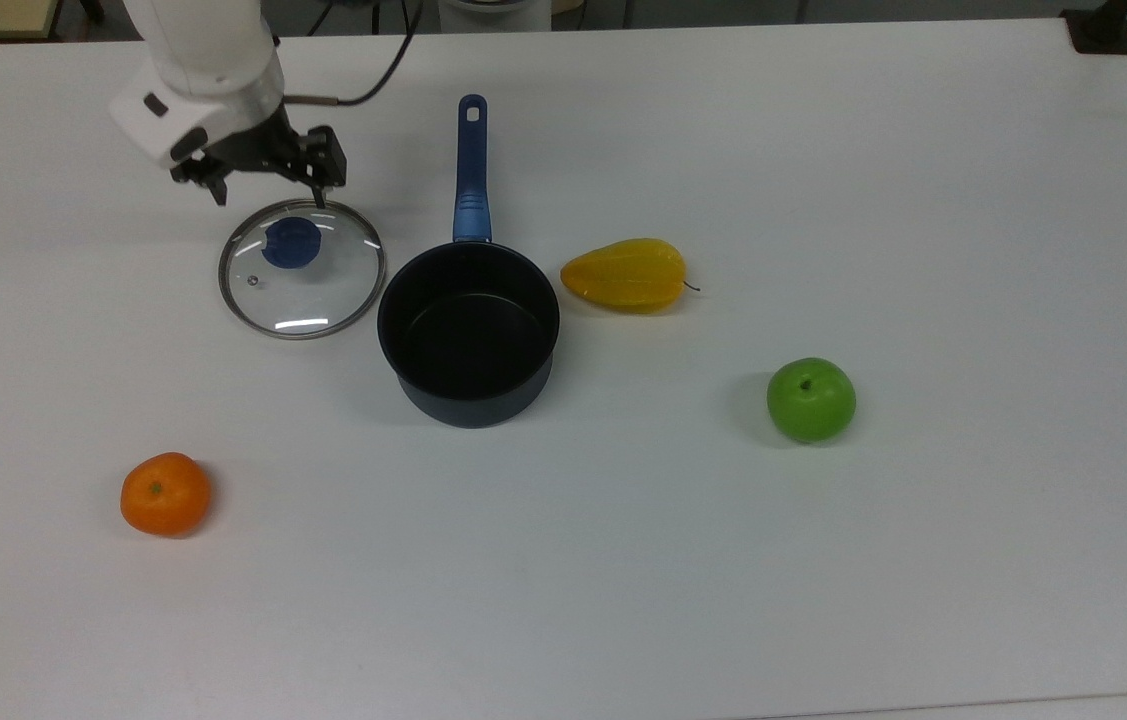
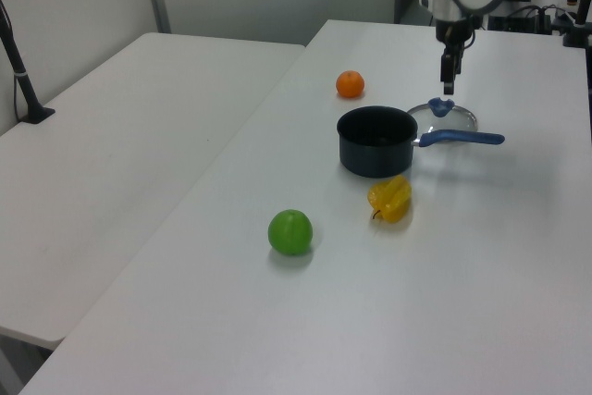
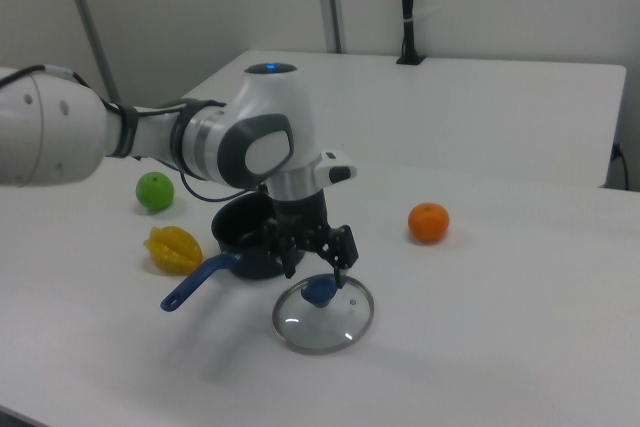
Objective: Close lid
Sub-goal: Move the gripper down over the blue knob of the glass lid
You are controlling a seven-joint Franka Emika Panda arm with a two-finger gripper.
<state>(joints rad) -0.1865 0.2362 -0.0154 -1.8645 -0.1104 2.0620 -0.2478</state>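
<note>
Clear round glass lid with metal rim and blue knob (image 1: 302,268) lies flat on the white table (image 1: 823,560), just beside the dark saucepan with a long blue handle (image 1: 469,330), at its ten o'clock in the top view. Above the knob hangs the black two-finger gripper (image 1: 268,194), fingers spread and empty.

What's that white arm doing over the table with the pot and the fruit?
The robot arm's gripper hangs with its fingers open just above the blue knob of a glass lid, which lies flat on the white table beside an open dark saucepan. It holds nothing yet, and the saucepan is uncovered. It looks set to pick the lid up by the knob and put it on the saucepan. An orange, a green apple and a yellow fruit sit untouched around them.
</note>
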